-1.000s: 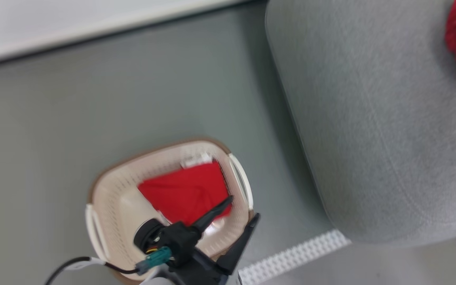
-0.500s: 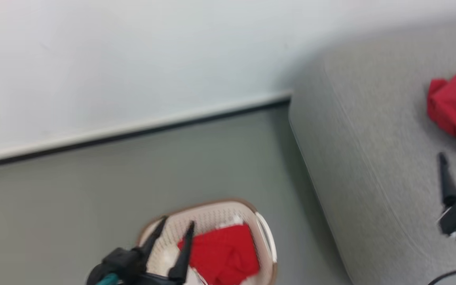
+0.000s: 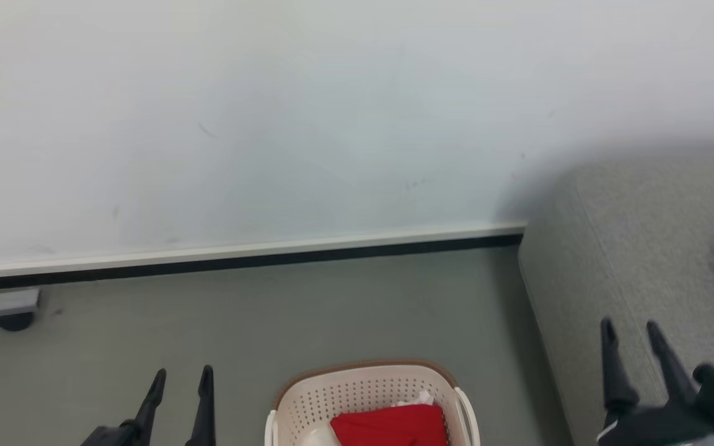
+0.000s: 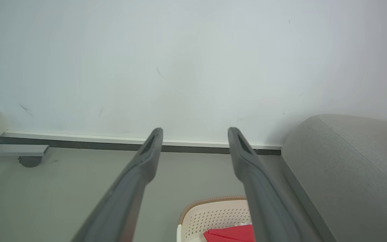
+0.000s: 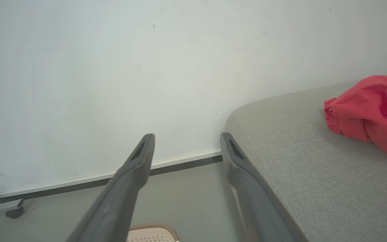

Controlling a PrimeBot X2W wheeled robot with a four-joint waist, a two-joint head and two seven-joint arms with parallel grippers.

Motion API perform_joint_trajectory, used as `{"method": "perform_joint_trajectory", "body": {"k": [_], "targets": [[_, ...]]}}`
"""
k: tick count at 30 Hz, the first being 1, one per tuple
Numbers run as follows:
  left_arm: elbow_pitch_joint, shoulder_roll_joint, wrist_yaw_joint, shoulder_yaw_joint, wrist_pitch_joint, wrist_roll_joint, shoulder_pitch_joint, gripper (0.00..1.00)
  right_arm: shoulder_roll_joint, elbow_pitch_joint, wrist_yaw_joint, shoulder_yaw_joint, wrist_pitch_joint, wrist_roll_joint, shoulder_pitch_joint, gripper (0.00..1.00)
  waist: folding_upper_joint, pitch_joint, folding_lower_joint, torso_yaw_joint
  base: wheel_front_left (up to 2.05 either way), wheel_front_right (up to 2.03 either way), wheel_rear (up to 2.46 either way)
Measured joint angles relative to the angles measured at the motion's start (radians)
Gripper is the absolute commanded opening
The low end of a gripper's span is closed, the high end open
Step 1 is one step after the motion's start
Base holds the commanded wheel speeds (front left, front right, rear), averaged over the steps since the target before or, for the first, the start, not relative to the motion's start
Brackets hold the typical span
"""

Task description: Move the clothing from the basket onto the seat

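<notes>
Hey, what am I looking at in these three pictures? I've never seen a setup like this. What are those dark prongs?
This is a wheeled robot with two arms. One picture comes from a camera on its head. The other two come from wrist cameras, each looking along that arm's two dark fingers, which are the prongs you see. In the head view the left gripper and right gripper are both open and hold nothing. On the grey floor stands a cream basket with a red garment in it. To its right is a grey sofa seat, where a second red garment lies crumpled.
</notes>
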Motion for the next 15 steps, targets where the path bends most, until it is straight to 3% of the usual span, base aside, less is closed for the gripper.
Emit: {"method": "perform_joint_trajectory", "body": {"k": [6,15], "targets": [[-0.035,-0.009,-0.045,0.095,0.000,0.034,0.064,1.00,0.072,-0.055,0.000,0.037,0.004,-0.055,0.094,1.00,0.0001,-0.045,0.0000,0.031,0.00,0.00,0.00],[-0.068,-0.019,-0.145,0.167,0.000,0.062,0.158,1.00,0.081,-0.081,0.000,0.095,0.031,-0.077,0.116,1.00,0.0001,-0.060,0.0002,0.005,0.00,0.00,0.00]]}}
